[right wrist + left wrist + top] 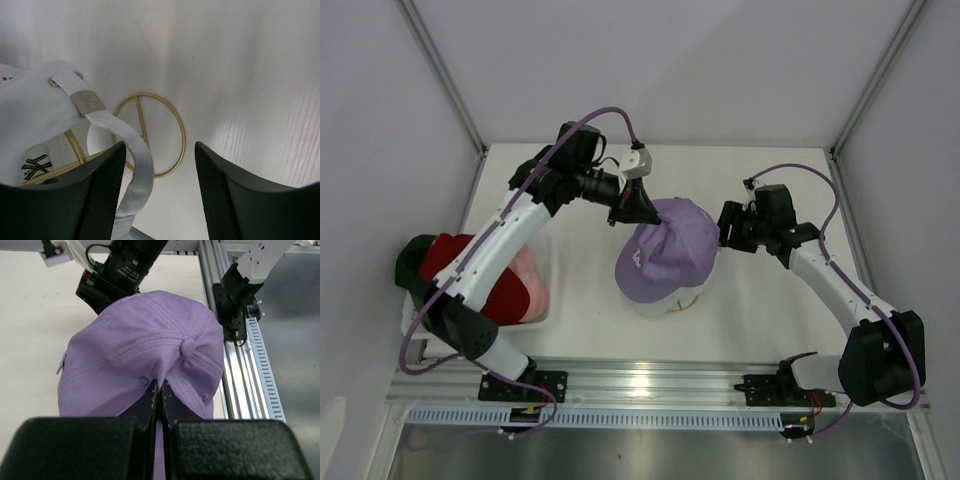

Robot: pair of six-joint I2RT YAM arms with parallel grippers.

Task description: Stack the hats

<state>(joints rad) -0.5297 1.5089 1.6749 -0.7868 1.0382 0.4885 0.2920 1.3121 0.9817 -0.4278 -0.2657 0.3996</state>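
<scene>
now clenching left gripper [159, 390] on crown of lavender cap [665, 258], mid-table over gold wire stand [140, 114], likely to seat it squarely; hovering right gripper [159, 150] spread, empty, at cap's right, perhaps to steady.

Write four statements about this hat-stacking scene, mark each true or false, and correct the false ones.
1. The left tool is shut on the crown of the lavender cap. True.
2. The right tool is clamped on the red cap. False: its fingers stand open beside the lavender cap, far from the red cap.
3. The red cap lies in the white tray on the left side of the table. True.
4. The lavender cap lies flat on the bare table. False: it is up over a gold wire stand, whose ring base shows on the table in the right wrist view.
</scene>
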